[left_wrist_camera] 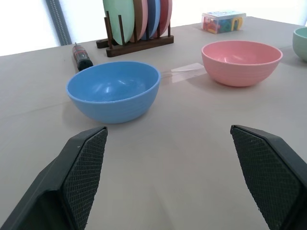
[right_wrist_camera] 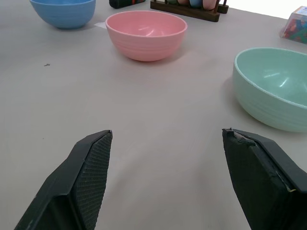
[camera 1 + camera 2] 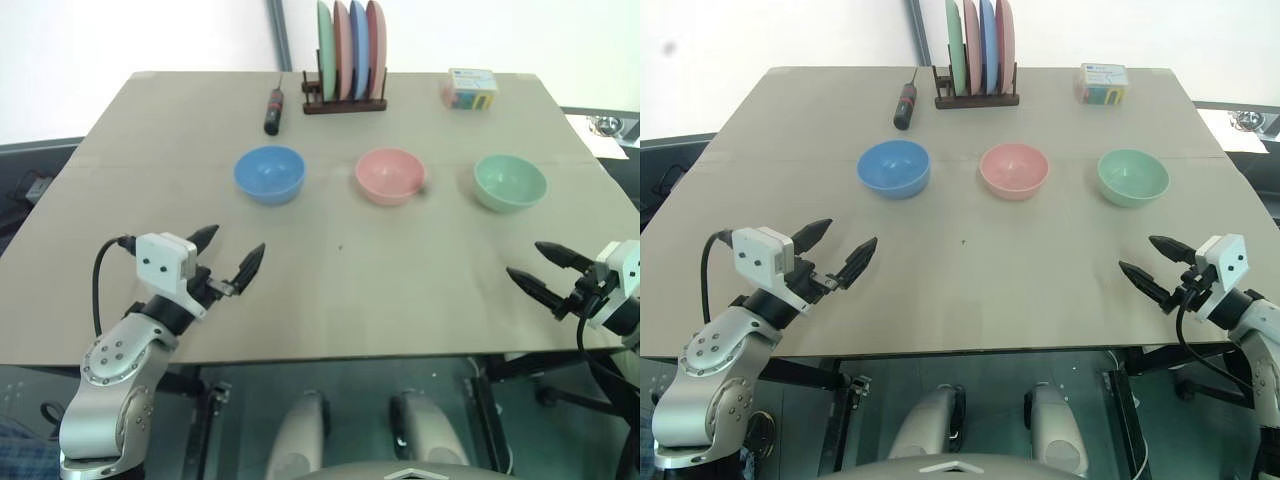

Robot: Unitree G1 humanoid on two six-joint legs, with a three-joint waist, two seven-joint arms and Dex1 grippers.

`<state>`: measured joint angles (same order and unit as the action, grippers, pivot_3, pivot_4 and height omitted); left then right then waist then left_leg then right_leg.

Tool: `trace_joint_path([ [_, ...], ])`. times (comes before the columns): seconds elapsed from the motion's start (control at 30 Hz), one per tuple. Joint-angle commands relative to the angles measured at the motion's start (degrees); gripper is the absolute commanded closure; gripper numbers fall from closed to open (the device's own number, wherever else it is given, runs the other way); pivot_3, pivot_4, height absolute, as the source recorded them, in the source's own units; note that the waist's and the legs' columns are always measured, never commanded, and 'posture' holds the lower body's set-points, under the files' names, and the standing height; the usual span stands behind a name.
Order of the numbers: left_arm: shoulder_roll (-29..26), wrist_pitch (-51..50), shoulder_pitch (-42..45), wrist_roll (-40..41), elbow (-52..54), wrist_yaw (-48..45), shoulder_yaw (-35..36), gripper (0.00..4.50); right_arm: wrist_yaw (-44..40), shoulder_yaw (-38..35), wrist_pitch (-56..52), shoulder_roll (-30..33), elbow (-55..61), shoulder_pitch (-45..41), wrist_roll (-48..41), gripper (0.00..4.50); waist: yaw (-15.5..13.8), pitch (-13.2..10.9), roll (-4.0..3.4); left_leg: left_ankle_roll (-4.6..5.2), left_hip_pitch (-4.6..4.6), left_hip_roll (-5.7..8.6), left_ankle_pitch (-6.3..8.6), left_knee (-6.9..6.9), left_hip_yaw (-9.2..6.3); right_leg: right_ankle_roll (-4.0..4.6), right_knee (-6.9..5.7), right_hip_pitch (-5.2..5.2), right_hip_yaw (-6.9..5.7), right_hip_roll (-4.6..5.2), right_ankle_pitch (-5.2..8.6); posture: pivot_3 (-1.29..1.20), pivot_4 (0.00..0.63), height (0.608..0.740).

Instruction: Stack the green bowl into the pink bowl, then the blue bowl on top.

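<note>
A: The tan table (image 3: pixel 330 280) stands before a white wall, with three bowls in a row across its middle: the blue bowl (image 3: pixel 269 173) to the left, the pink bowl (image 3: pixel 389 176) in the centre, the green bowl (image 3: pixel 510 182) to the right, each upright, empty and apart from its neighbours.

B: And the grippers?

A: The left gripper (image 3: pixel 227 254) hovers over the near left part of the table, fingers spread wide, holding nothing, the blue bowl ahead of it. The right gripper (image 3: pixel 541 270) sits at the near right edge, jaws also parted and empty, the green bowl nearest.

B: Behind the bowls?

A: A wooden rack (image 3: pixel 344 101) of upright plates, a black screwdriver (image 3: pixel 273 109) left of it, and a small clear box (image 3: pixel 471 88) far right.
</note>
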<state>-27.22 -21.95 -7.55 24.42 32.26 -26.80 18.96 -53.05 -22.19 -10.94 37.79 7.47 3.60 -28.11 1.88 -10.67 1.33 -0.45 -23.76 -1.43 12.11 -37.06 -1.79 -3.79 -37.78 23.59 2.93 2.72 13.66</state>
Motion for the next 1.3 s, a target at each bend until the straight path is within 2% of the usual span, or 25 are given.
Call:
trace_joint_path([
  [0.03,0.28,1.98,-0.55,0.1,2.37,-0.12,-0.21,0.14,0.37,0.14,-0.22,0.25,1.93,-0.69,-0.92,0.67,0.0,0.0,0.0,0.0,0.0,0.0,0.0,0.0,0.0,0.0,0.0,0.0,0.0,0.0,0.0,0.0,0.15,0.74],
  [0.83,2.19,3.32,-2.24,0.5,3.11,0.99,-0.83,0.14,2.49,3.75,-1.99,1.53,3.23,-3.13,1.42,0.67,0.0,0.0,0.0,0.0,0.0,0.0,0.0,-0.01,0.01,0.0,0.0,0.0,0.01,0.0,0.0,0.0,0.15,0.74],
  [0.97,4.0,3.69,-2.13,2.79,3.52,1.34,-0.49,0.14,2.68,8.94,-3.23,3.09,2.88,-9.36,5.06,0.67,0.25,0.0,0.0,0.0,0.03,0.0,0.0,-0.01,0.04,0.0,-0.01,0.0,0.04,0.0,0.0,0.0,0.15,0.74],
  [1.13,6.23,4.08,-3.72,7.98,5.69,-0.64,-1.38,0.14,1.38,20.87,-8.26,4.32,1.04,-23.01,11.9,0.67,0.44,0.0,-0.01,0.0,0.04,-0.02,0.0,-0.05,0.05,0.0,-0.06,0.01,0.05,-0.03,-0.01,0.0,0.15,0.74],
  [1.3,7.3,4.93,-6.34,11.52,8.02,-2.24,-2.08,0.14,-0.23,32.25,-2.81,1.06,-12.37,-40.0,22.36,0.67,0.25,0.0,0.01,0.0,0.01,-0.02,0.0,-0.04,0.01,0.22,-0.05,0.02,0.01,-0.03,-0.13,0.0,0.15,0.74],
])
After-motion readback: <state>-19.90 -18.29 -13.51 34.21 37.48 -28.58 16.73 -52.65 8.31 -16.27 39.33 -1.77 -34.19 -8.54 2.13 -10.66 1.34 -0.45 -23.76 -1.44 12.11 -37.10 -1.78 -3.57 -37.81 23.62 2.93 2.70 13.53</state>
